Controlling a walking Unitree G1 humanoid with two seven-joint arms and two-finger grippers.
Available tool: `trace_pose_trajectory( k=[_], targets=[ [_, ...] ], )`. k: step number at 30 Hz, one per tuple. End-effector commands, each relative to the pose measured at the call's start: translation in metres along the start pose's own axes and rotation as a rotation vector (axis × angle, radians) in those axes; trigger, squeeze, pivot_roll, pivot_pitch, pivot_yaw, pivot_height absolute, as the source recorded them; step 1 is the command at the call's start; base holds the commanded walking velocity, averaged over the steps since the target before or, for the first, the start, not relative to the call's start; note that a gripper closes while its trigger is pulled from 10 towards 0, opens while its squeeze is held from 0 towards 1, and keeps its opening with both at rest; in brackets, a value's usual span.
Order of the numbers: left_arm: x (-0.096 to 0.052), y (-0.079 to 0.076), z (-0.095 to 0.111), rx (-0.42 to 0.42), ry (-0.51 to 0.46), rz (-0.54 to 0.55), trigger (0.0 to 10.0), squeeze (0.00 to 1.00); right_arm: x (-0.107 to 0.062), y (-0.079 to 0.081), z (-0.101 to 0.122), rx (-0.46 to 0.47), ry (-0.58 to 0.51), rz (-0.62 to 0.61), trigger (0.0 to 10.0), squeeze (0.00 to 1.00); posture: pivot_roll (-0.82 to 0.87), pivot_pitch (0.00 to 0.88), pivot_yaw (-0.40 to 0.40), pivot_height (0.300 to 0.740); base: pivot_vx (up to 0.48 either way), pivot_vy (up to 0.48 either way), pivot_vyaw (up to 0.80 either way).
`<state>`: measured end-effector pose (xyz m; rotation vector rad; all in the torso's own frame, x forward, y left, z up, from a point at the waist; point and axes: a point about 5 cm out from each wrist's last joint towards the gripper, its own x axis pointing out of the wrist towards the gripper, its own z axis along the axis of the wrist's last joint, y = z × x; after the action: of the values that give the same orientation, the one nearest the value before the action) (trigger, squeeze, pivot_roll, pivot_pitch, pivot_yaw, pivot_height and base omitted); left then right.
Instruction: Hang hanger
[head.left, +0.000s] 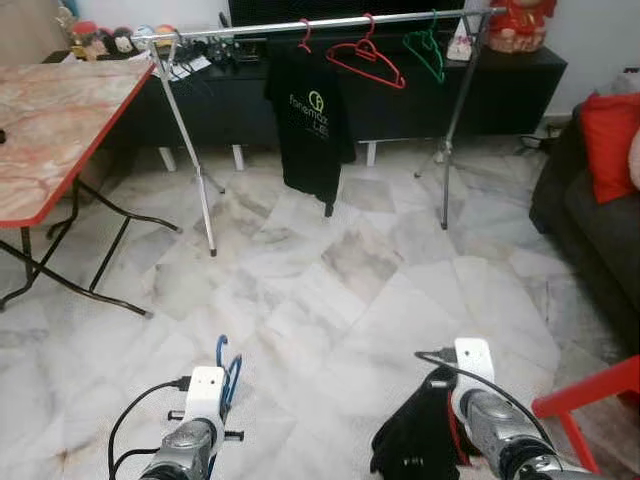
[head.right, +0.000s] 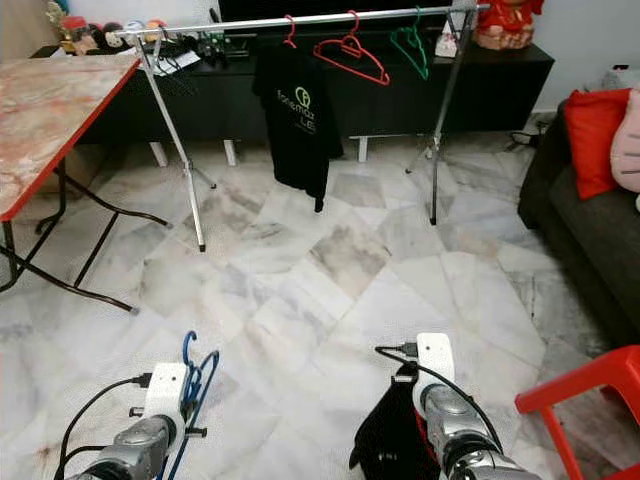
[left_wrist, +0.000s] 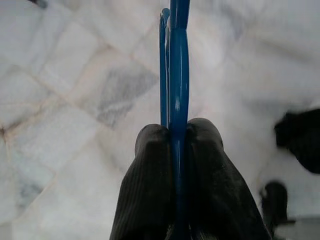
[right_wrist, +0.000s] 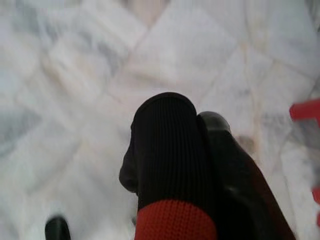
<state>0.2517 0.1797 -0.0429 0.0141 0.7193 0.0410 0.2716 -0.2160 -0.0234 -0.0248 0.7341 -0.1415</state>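
From the head views, the blue plastic hanger (head.left: 229, 372) is seen upright in the left gripper (head.left: 222, 395), well short of the silver clothes rail (head.left: 330, 22) ahead. In the left wrist view the jaws are pinched shut on it. In the right wrist view the right gripper (right_wrist: 200, 150) is closed on black-and-red cloth (right_wrist: 167, 165).

Clamped between the left gripper's (left_wrist: 172, 150) fingers (left_wrist: 150, 175), a hanger (left_wrist: 175, 75), its loop rising beyond the fingertips. Wrapped around the right gripper's (right_wrist: 200, 130) fingers, a garment (head.left: 415, 440). Well beyond both sets of fingertips, across the floor (head.left: 340, 290), a clothes rail (head.left: 330, 22) carrying a T-shirt (head.left: 312, 125) and two hangers (head.left: 368, 58). Off to the left, a folding table (head.left: 45, 130); to the right, a sofa (head.left: 590, 215).
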Motion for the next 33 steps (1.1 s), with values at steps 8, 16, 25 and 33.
trace_pose_trajectory(
  k=[8, 16, 25, 33],
  targets=[
    [-0.002, -0.001, 0.014, 0.028, -0.162, -0.031, 10.0, 0.00, -0.001, -0.003, 0.015, 0.048, -0.155, -0.036, 10.0, 0.00, -0.13, 0.000, 0.018, 0.740, 0.000, 0.000, 0.00],
    [-0.003, 0.017, 0.122, 0.076, -0.497, -0.075, 10.0, 0.00, -0.003, -0.005, 0.022, 0.041, -0.241, -0.050, 10.0, 0.00, -0.13, 0.000, 0.008, 0.740, 0.000, 0.000, 0.00],
    [-0.012, 0.020, 0.141, 0.196, -0.584, -0.164, 10.0, 0.00, -0.005, -0.008, 0.027, -0.121, -0.286, -0.071, 10.0, 0.00, -0.13, 0.000, 0.003, 0.740, 0.000, 0.000, 0.00],
    [-0.027, 0.011, 0.159, 0.320, -0.594, -0.403, 10.0, 0.00, -0.038, -0.025, 0.160, -0.294, -0.771, 0.020, 10.0, 0.00, -0.13, 0.000, 0.005, 0.740, 0.000, 0.000, 0.00]
  ],
)
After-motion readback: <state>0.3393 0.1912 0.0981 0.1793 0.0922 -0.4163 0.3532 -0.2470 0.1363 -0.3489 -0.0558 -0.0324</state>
